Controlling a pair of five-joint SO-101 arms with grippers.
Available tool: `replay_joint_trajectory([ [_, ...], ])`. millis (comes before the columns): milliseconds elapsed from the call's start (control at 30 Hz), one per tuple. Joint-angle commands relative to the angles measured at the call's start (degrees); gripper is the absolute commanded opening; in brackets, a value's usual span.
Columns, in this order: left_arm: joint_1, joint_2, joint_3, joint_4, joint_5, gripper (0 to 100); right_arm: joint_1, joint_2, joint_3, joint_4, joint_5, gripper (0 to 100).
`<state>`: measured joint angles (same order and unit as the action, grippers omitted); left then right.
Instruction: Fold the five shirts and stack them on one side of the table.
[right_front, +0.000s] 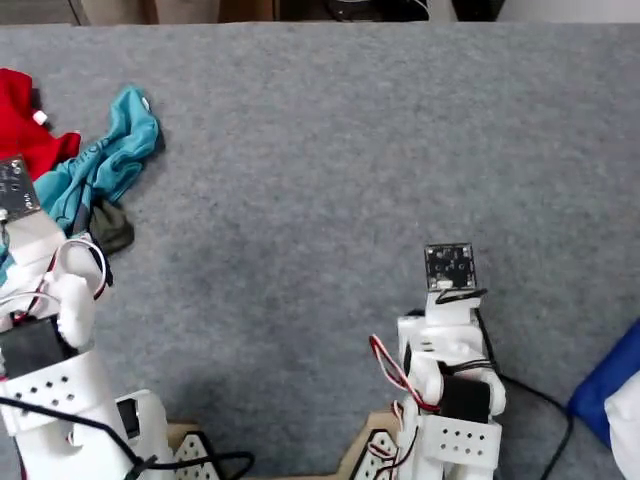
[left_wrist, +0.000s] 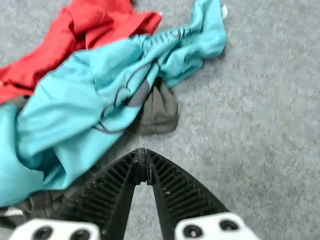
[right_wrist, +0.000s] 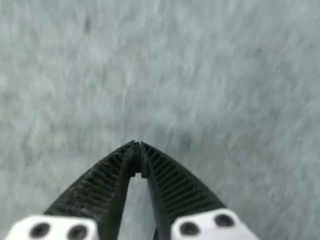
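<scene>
A heap of shirts lies at the table's left edge: a teal shirt on top, a red shirt behind it, and a dark olive shirt peeking out underneath. My left gripper is shut and empty, its tips just short of the olive cloth; the left arm stands beside the heap. A blue shirt lies at the right edge. My right gripper is shut over bare grey felt, on the right arm at the front middle.
The grey felt table stretches open across the middle and back. A white object sits at the right edge by the blue shirt. Black cables trail from the right arm's base.
</scene>
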<state>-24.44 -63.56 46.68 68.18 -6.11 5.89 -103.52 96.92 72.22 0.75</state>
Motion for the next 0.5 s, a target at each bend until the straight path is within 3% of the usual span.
replay_joint_trajectory([
  [0,-0.62,-0.66,0.35,-0.79,-0.26,2,0.48,-2.86,-0.04,1.93,0.18,0.6],
  [467,-0.62,-0.48,0.35,3.6,-0.35,2,0.4,-2.95,-0.04,2.02,0.18,0.6],
])
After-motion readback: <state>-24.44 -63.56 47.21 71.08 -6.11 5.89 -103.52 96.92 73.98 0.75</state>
